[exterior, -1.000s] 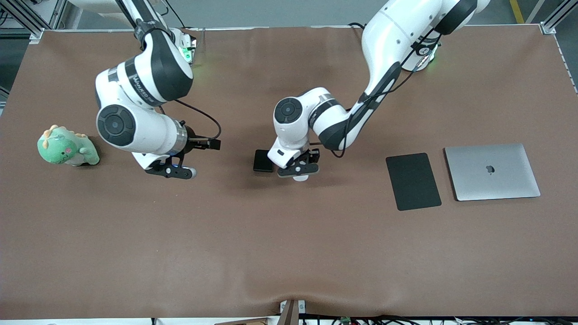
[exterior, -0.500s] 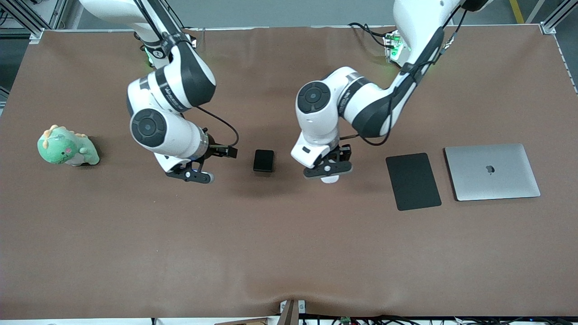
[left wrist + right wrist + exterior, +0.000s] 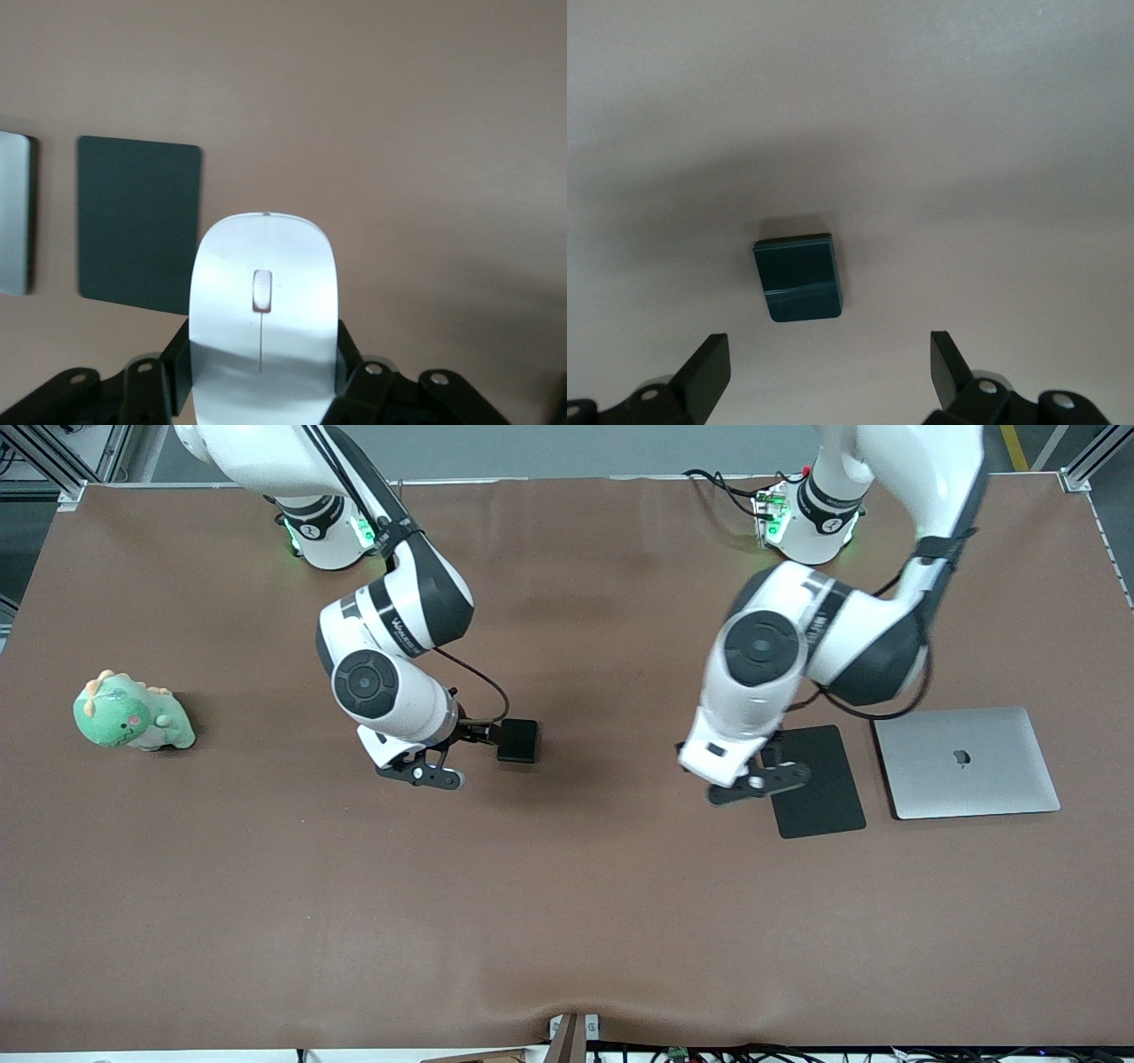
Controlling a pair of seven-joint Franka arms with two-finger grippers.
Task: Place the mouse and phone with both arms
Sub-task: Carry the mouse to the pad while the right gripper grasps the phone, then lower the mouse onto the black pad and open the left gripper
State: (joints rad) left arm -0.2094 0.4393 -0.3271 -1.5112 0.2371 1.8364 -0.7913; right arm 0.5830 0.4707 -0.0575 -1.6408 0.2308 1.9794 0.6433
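Note:
The white mouse (image 3: 264,301) with a thin grey line is held between the black fingers of my left gripper (image 3: 263,367). In the front view my left gripper (image 3: 757,782) hangs over the edge of the black pad (image 3: 815,779), and the mouse is hidden under it. The black phone (image 3: 517,740) lies on the brown table near the middle. My right gripper (image 3: 423,772) is open and empty, just beside the phone toward the right arm's end. In the right wrist view the phone (image 3: 799,277) lies ahead of the open right gripper (image 3: 828,367).
A closed silver laptop (image 3: 966,762) lies beside the black pad at the left arm's end; both show in the left wrist view, the pad (image 3: 137,226) and the laptop (image 3: 13,212). A green dinosaur plush (image 3: 133,713) sits at the right arm's end.
My left gripper has carried the mouse from beside the phone to the black pad's edge. My right gripper has moved from near the plush toward the phone, which has not moved.

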